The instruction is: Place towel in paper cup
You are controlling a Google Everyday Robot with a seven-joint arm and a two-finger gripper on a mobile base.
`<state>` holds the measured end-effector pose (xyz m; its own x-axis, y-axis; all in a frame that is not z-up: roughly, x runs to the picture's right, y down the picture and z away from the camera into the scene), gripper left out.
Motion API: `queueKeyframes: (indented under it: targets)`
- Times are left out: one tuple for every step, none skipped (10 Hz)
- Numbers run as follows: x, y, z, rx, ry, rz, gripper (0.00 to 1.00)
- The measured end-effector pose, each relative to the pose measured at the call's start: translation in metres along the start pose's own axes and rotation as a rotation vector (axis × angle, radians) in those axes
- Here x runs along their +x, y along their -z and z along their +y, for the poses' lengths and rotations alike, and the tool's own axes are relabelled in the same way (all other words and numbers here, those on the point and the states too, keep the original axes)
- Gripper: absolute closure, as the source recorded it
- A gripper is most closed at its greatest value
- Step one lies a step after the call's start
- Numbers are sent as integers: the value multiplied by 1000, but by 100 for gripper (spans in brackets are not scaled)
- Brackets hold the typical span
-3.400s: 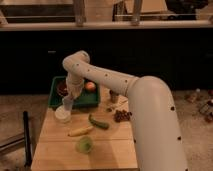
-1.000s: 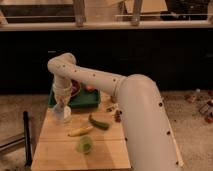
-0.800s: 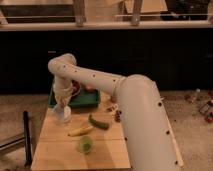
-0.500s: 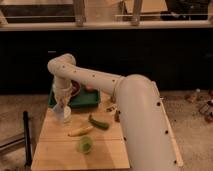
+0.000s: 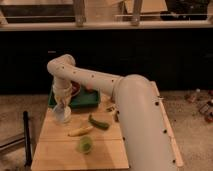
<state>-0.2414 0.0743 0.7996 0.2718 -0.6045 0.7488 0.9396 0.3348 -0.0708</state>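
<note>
The gripper (image 5: 62,106) hangs straight down over the paper cup (image 5: 63,116) at the left rear of the wooden desk (image 5: 55,150), its tip right at the cup's mouth. Whether the jaws are open or closed cannot be told. A pale bit at the cup's rim may be the towel (image 5: 61,110), though it is too blurred to be sure. Just behind the cup sits a green tray (image 5: 92,101). In front lie a yellow banana (image 5: 81,131), a dark green pepper (image 5: 99,122) and a light green round fruit (image 5: 85,145).
</note>
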Motion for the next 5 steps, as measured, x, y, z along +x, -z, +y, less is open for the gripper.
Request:
queueKeyframes:
  targets:
    - [2, 1, 1, 4, -1, 6, 20]
    - [5, 3, 4, 8, -5, 13, 20]
    - [7, 5, 6, 12, -8, 17, 20]
    - [8, 6, 6, 14, -8, 21, 20]
    - [8, 7, 5, 16, -6, 23, 20]
